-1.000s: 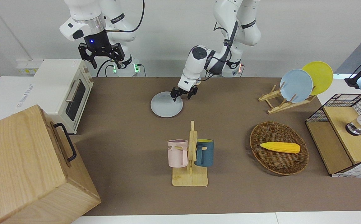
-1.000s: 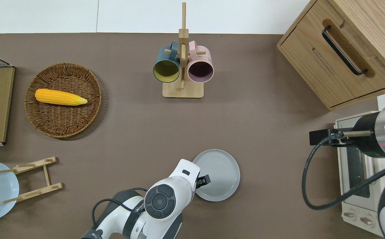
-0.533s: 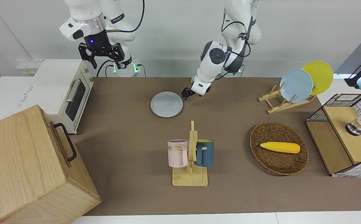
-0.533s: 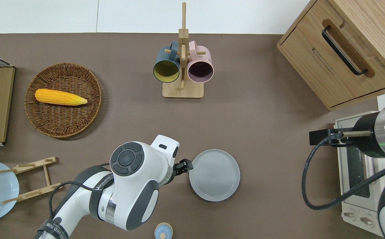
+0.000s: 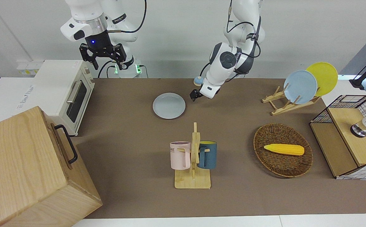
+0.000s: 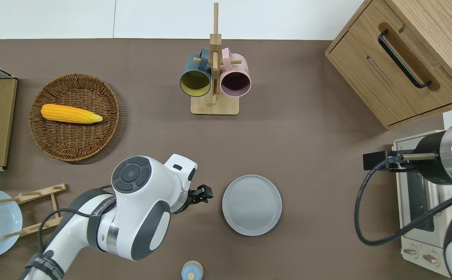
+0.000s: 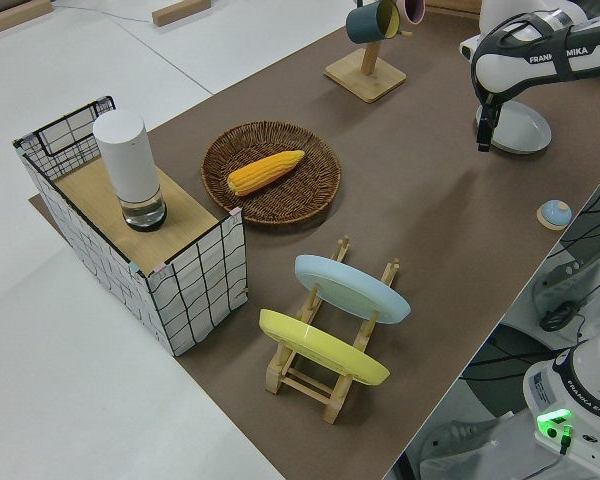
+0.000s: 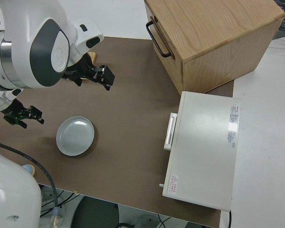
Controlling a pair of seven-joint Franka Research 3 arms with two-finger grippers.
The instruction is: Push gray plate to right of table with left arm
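A small blue knob (image 6: 191, 270) is sitting closest to the robots, at the table's (image 6: 311, 155) near edge. Slightly farther out, the gray plate (image 6: 252, 205) is lying flat on the table, about midway along it and somewhat toward the right arm's end. The left gripper (image 6: 202, 193) is hovering low over bare table just beside the plate, on the side toward the left arm's end, clear of its rim; how far apart its jaws stand I cannot tell. Toward the left arm's end, a wooden rack (image 5: 283, 102) is holding a sky-blue plate (image 5: 300, 86) and a yellow plate (image 5: 323, 78) on edge. Farther out, a wicker basket (image 6: 50, 144) is cradling a corn cob (image 6: 70, 113), and a mug stand (image 6: 214, 105) is carrying a teal mug (image 6: 194, 77) and a pink mug (image 6: 235, 79). At the right arm's end, a white oven (image 5: 64, 91) is standing beside a wooden cabinet (image 6: 401, 62). The right arm is parked, its gripper (image 5: 102, 53) showing jaws spread wide with nothing between them.
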